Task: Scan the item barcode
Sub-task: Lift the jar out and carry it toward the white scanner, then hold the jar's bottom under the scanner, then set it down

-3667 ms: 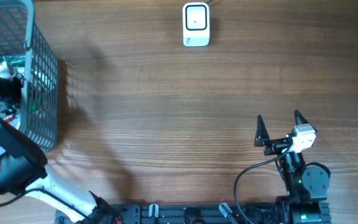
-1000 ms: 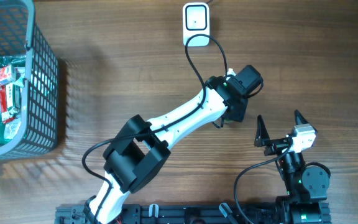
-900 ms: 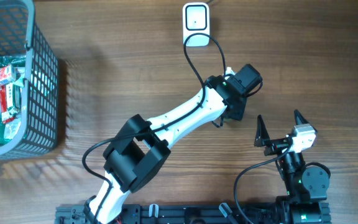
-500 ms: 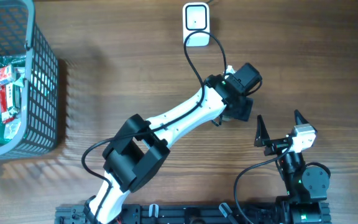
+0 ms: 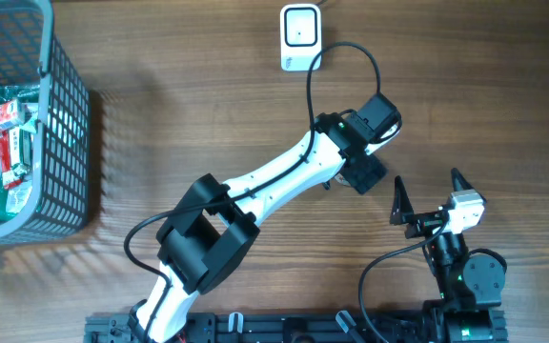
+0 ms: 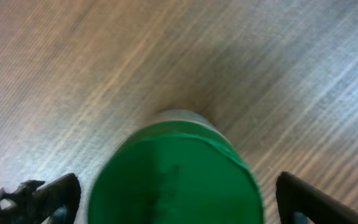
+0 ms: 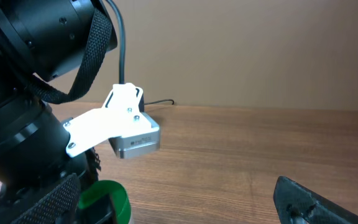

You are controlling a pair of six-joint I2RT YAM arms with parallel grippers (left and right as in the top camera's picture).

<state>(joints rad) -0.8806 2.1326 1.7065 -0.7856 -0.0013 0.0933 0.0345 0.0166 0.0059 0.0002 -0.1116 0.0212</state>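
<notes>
Grey mesh basket (image 5: 65,143) stands at the far left of the wooden desk (image 5: 208,114). We note several packets (image 5: 8,143) inside it, printed in green, red and white; we cannot read the print. A white scanner (image 5: 300,36) sits at the far edge of the desk, near the middle, well apart from the basket.

We find the item (image 6: 176,180), a round thing with a green top, out on the desk to the right of centre, nearer the right arm than the scanner. From overhead it is hidden under the left hand (image 5: 365,175). The left wrist view looks straight down on its green top, and the right wrist view shows its green edge low by the desk. We see no barcode in any view.

The left hand is spread wide with the item between its fingers (image 6: 48,196). Bare desk shows on either side between finger and item, so we record no grip and no contact.

The right hand (image 5: 427,177) waits close by, just to the right of the left hand. Its fingers are fully apart, and it holds and touches nothing.
</notes>
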